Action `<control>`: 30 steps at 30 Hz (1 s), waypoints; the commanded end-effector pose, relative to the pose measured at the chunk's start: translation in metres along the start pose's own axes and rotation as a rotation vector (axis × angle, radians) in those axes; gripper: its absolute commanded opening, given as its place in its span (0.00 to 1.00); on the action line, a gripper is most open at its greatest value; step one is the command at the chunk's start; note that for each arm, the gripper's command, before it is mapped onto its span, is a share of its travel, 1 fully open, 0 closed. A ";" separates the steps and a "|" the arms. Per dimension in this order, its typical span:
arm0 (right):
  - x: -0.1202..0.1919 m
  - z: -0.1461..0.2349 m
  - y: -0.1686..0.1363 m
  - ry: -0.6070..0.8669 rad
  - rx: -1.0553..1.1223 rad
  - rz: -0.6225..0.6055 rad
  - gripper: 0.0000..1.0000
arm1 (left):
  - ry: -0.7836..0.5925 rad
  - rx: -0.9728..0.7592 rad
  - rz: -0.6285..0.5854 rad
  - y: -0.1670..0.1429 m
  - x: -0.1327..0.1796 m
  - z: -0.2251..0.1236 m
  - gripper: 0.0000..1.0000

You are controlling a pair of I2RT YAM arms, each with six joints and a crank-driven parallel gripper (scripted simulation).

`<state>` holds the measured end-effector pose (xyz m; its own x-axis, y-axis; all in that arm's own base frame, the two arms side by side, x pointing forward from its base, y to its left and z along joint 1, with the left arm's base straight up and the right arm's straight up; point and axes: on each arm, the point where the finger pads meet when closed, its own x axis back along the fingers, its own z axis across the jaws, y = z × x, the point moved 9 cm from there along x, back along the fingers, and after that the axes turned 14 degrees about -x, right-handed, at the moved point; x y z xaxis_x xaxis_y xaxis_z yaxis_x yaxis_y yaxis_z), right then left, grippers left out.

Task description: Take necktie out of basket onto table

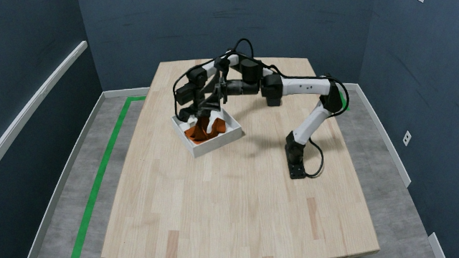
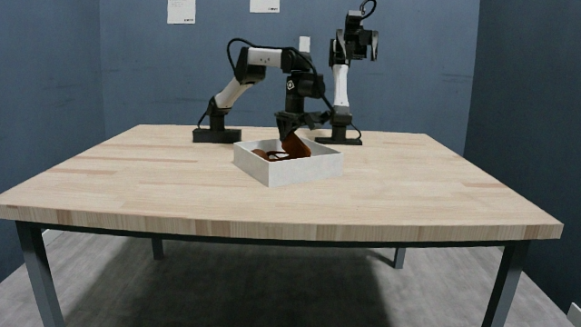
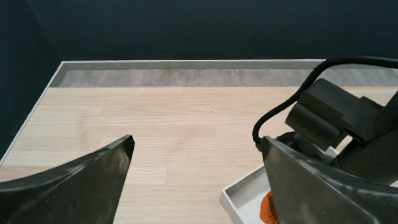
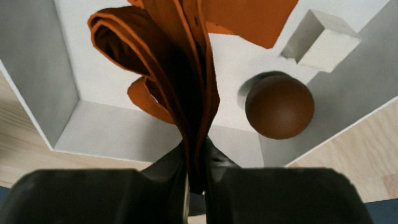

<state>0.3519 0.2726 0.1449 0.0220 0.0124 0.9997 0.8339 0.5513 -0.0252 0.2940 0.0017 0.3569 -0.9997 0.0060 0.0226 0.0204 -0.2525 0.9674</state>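
The orange-brown necktie is bunched in folds, partly lifted, with the rest lying in the basket. The white basket stands flat on the table. My right gripper is shut on gathered folds of the necktie, just above the basket. A brown ball and a white block lie on the basket floor. My left gripper is open and empty, high above the table behind the basket in the exterior view.
The right arm reaches over the basket, and in the top view the left arm's forearm and gripper overlap it. The arm and its cable fill the right of the left wrist view. The wooden table extends all around the basket.
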 end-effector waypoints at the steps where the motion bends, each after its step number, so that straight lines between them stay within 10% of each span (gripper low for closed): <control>1: 0.039 0.001 0.000 0.008 0.003 -0.012 0.05 | 0.000 0.000 0.000 0.000 0.000 0.000 1.00; 30: 0.163 0.001 -0.003 0.008 0.005 -0.014 0.05 | 0.000 0.000 0.000 0.000 0.000 0.000 1.00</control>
<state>0.3340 0.2579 0.2633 -0.1997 -0.1639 0.9661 0.8082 0.5300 0.2570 0.2940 0.0017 0.3569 -0.9997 0.0060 0.0226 0.0204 -0.2525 0.9674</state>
